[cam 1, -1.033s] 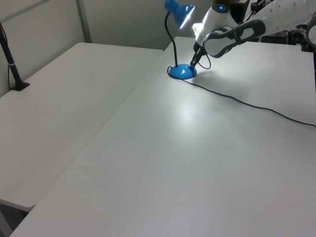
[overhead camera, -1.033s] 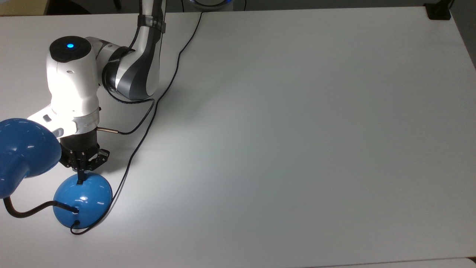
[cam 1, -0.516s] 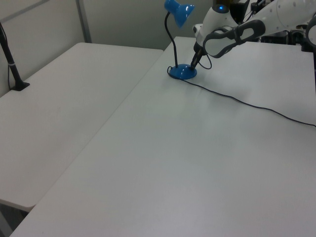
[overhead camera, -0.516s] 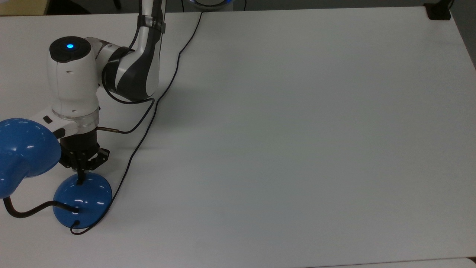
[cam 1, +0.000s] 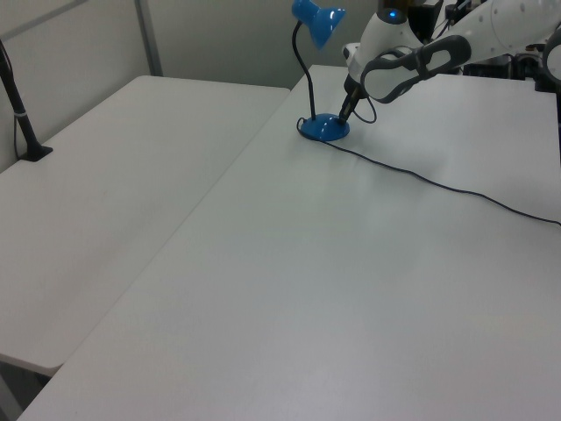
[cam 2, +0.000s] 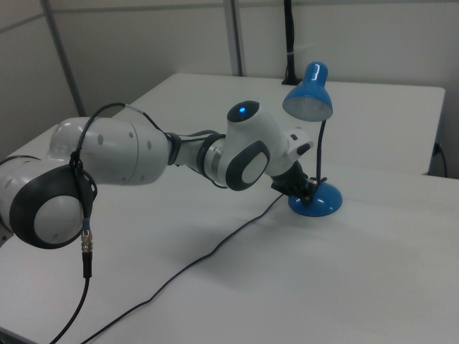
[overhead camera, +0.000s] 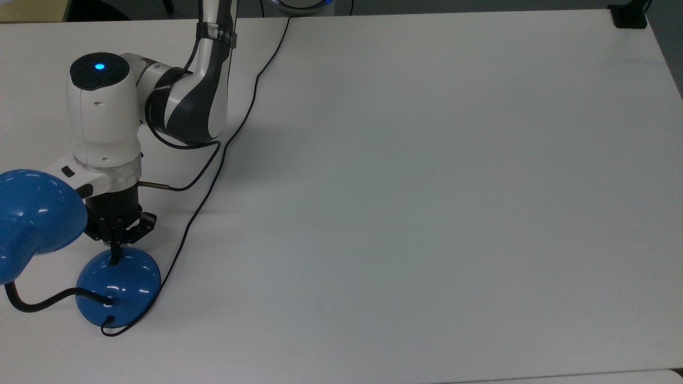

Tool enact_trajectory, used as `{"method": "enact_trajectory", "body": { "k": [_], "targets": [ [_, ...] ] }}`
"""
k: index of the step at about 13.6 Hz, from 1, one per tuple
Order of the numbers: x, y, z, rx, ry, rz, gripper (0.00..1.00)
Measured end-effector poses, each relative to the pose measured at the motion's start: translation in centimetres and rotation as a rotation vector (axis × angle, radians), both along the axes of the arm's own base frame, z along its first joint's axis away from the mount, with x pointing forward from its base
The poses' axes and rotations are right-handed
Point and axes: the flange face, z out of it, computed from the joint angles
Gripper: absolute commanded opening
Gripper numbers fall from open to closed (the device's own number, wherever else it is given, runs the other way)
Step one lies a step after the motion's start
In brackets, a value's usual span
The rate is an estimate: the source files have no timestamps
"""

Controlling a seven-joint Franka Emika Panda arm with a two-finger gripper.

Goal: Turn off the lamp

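One glossy blue lamp (overhead camera: 118, 285), domed base, tool (overhead camera: 114, 260) fingers pinched narrow, tips on dome, matte white table (overhead camera: 427, 186).

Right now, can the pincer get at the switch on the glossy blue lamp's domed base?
Probably yes: the pincer already sits on the glossy blue lamp's domed base, with nothing between; the blue shade hangs beside it.

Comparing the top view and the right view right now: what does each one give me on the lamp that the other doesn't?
The top view alone looks down on the closed gripper, its tip on the lamp base, and shows where the gooseneck and thin cord enter that base. The right view alone shows the underside of the shade, which looks unlit, and the neck standing upright. Both show the blue lamp, the arm's wrist beside its base, and the white table.
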Motion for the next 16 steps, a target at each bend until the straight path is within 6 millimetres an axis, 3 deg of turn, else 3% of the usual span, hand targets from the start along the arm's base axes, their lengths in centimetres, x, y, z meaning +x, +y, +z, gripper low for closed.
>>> {"method": "enact_trajectory", "body": {
  "k": [3,5,6,7,8,9,10,11,14,16],
  "targets": [
    [-0.4,1.1,2.0,0.058,-0.008,-0.027,0.0],
    [-1.3,3.0,5.5,0.133,0.033,-0.076,0.01],
    [-2.2,4.2,7.9,0.173,0.069,-0.097,0.08],
    [-3.2,5.4,10.4,0.204,0.113,-0.108,0.18],
    [-5.1,7.5,13.9,0.237,0.176,-0.105,0.36],
    [-7.1,9.3,16.7,0.258,0.241,-0.096,0.63],
    [-8.5,10.2,18.1,0.271,0.293,-0.091,0.9],
    [-10.0,10.9,19.3,0.283,0.348,-0.085,1.0],
    [-14.6,13.3,23.4,0.293,0.427,-0.058,1.0],
    [-16.9,13.6,25.9,0.306,0.411,-0.1,1.0]
  ]
}}
